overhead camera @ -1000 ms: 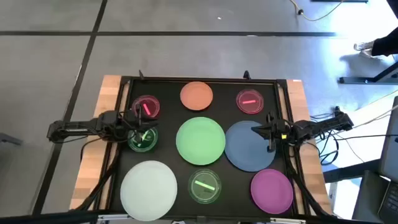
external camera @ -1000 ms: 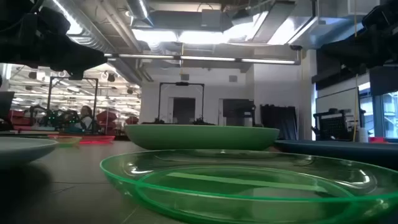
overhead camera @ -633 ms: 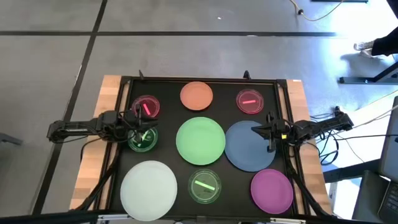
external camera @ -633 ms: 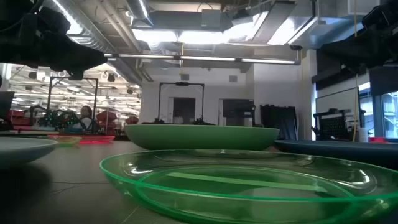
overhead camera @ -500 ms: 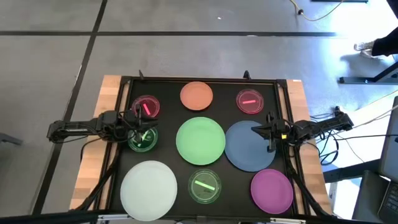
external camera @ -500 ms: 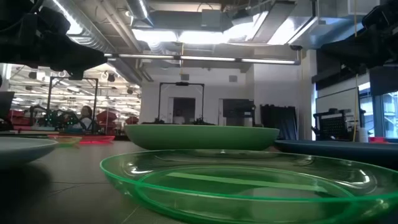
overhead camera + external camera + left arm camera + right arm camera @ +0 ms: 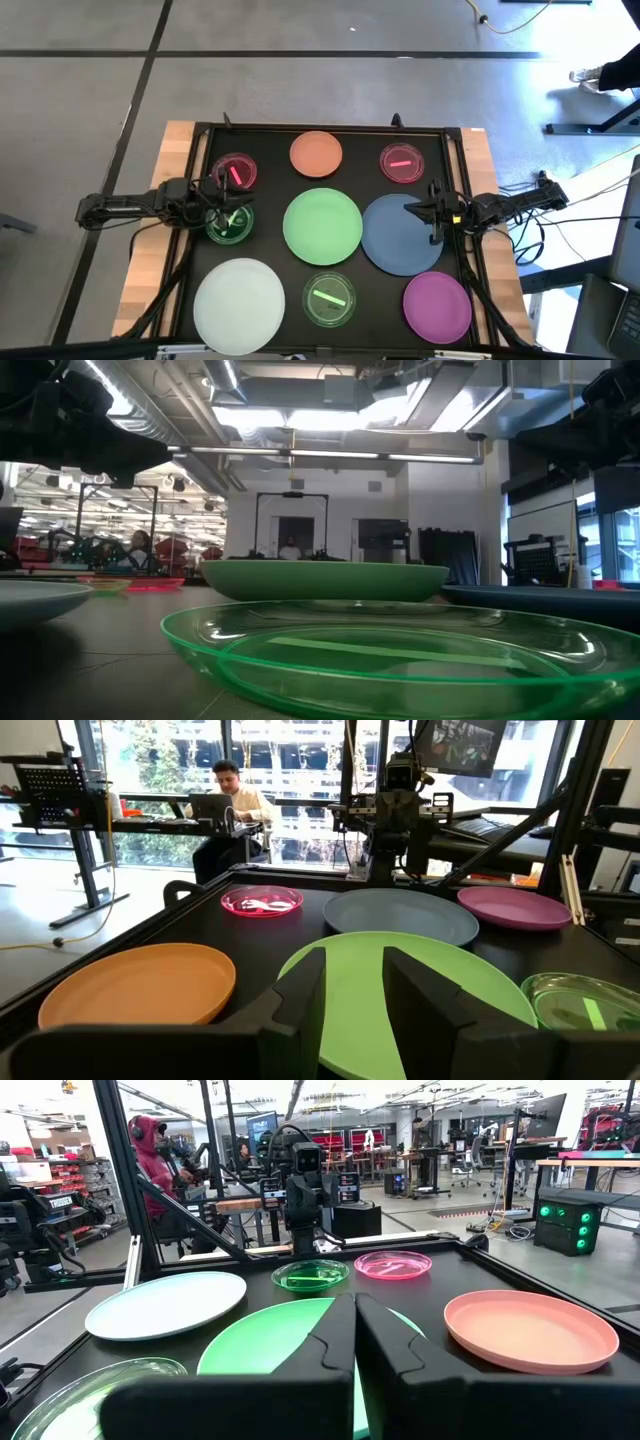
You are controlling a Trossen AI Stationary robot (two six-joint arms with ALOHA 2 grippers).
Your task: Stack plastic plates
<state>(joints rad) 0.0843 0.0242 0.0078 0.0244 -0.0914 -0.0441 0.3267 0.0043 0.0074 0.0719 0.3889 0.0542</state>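
We see the large green plate (image 7: 323, 227) at the table's middle, other plates spread around it. Our left gripper (image 7: 352, 1010), slightly parted and empty, faces it; our right gripper (image 7: 355, 1342), fingers together, holds nothing.

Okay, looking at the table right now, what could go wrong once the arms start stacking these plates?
Two risks, as guesses. The left gripper hangs over the small green dish beside the pink dish; descending could nudge either. The large green plate and blue plate nearly touch, so lifting one may drag the other. The right gripper, above the blue plate, looks shut.
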